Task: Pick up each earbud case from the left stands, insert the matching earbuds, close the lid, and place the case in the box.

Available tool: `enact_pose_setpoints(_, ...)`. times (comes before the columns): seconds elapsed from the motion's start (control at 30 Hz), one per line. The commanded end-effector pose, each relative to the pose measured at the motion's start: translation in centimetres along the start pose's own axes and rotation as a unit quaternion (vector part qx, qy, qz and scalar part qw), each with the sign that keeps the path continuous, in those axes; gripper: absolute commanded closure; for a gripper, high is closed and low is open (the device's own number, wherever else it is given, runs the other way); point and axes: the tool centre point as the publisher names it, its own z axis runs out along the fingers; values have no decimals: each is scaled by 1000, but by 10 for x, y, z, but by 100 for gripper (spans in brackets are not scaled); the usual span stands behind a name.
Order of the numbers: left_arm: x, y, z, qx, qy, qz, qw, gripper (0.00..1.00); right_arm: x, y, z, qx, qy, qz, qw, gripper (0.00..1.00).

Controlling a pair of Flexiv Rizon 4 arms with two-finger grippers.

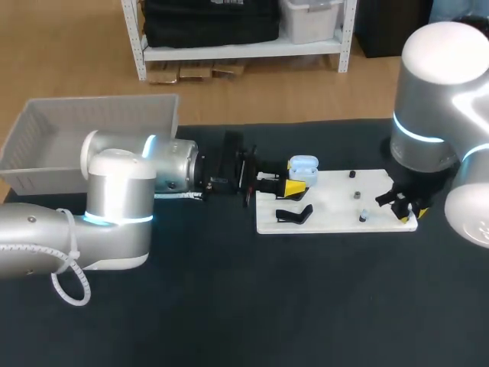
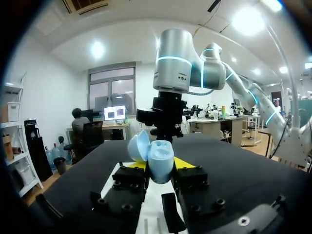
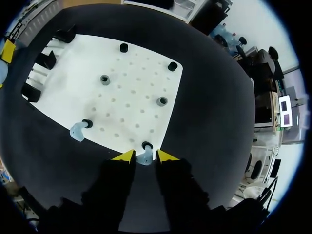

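My left tool (image 2: 160, 165) grips the pale blue earbud case (image 2: 157, 157), lid open, over the left end of the white board (image 1: 336, 200); my right tool (image 3: 145, 155) stands narrowly parted astride an earbud (image 3: 145, 159) at its near right corner

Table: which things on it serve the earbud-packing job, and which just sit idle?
Job: earbud case in the left tool; earbud at the right tool; second earbud on the white board; black stand; box.
Idle: empty grey sockets; empty black pegs.
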Motion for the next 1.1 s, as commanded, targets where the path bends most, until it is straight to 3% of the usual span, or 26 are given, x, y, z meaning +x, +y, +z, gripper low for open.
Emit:
enact_pose_setpoints(0.03,1,-1,0,-1,-2,2,1000,100,3,0,0,4,-6,2,1000,83)
enact_pose_setpoints(0.13,1,-1,0,-1,-2,2,1000,100,3,0,0,4,-6,2,1000,100)
enact_pose_setpoints(0.57,1,-1,0,-1,-2,2,1000,100,3,-1,-16,14,-9,0,1000,100)
enact_pose_setpoints(0.83,1,-1,0,-1,-2,2,1000,100,5,1,-59,28,25,18,999,100)
enact_pose_setpoints(1.1,1,-1,0,-1,-2,2,1000,100,2,25,-113,23,35,30,999,100)
